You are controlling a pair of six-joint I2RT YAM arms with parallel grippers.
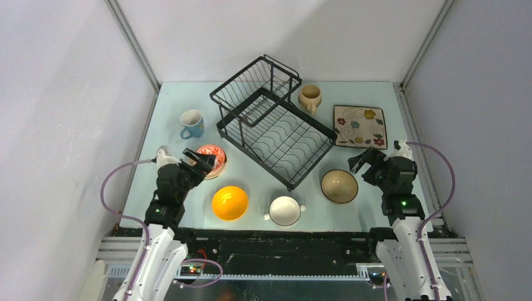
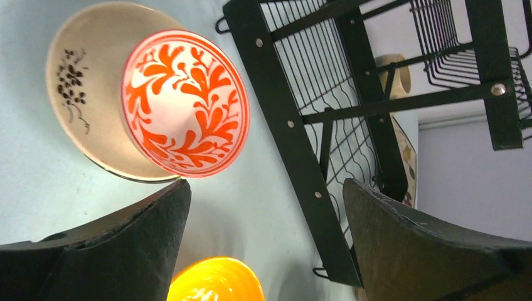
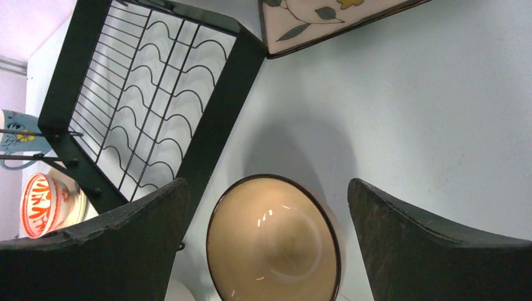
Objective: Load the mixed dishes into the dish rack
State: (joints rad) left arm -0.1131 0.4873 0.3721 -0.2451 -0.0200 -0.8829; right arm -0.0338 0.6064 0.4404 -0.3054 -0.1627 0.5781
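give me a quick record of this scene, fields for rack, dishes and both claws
rack: dish rack, black wire, nothing loaded
left of rack: blue mug; red-patterned bowl on cream round plate
near edge: orange-yellow bowl; white two-handled bowl; tan bowl
right of rack: beige mug; square floral plate
left claw: open, by red-patterned bowl
right claw: open, by tan bowl

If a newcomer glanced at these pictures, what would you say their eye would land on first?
The large black dish rack dominates, set diagonally across the middle of the table with nothing loaded in it. Next come the glossy orange-yellow bowl at the near left and the red-patterned bowl resting on the cream round plate, just ahead of the open left end effector.
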